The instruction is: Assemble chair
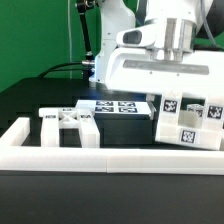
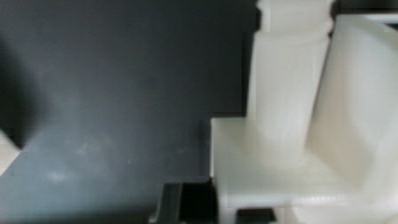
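Observation:
In the exterior view my gripper (image 1: 168, 92) hangs low over a white chair part (image 1: 186, 120) with black-and-white tags, at that view's right; one fingertip shows at the part's left edge. In the wrist view this blocky white chair part (image 2: 294, 120) fills the right half of the frame close to the camera and runs down between my dark fingers (image 2: 189, 205). The gripper (image 2: 228, 210) looks shut on it. More white chair parts (image 1: 70, 122), blocky legs and bars, lie at the exterior view's left.
The long white border rail (image 1: 100, 158) runs across the front of the table. The marker board (image 1: 112, 106) lies flat behind the parts. The dark table (image 2: 107, 100) shows beside the held part. A green backdrop stands behind the arm.

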Controlling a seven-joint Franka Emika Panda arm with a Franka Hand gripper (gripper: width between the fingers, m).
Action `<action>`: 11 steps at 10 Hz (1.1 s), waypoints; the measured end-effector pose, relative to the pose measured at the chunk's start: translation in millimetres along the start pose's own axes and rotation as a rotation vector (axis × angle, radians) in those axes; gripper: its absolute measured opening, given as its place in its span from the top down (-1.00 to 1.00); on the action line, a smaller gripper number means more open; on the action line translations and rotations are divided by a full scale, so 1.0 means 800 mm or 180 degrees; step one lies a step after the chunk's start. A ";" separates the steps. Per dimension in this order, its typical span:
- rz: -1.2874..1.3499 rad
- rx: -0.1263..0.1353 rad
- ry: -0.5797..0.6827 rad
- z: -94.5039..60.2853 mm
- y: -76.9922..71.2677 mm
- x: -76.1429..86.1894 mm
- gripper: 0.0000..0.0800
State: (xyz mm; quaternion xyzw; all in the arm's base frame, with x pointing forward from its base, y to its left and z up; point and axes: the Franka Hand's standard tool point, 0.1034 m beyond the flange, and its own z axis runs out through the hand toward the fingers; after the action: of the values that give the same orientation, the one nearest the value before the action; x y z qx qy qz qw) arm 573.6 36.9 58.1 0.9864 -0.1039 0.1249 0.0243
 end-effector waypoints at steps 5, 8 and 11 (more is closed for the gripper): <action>0.0043 -0.0035 -0.0410 0.001 0.005 -0.011 0.91; 0.0089 -0.0045 -0.1103 -0.017 0.016 -0.010 0.91; 0.0086 -0.0102 -0.1951 -0.033 0.025 -0.019 0.91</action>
State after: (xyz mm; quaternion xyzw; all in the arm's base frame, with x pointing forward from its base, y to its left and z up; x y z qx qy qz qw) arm 548.8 22.6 80.1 0.9762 -0.1215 -0.1798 0.0057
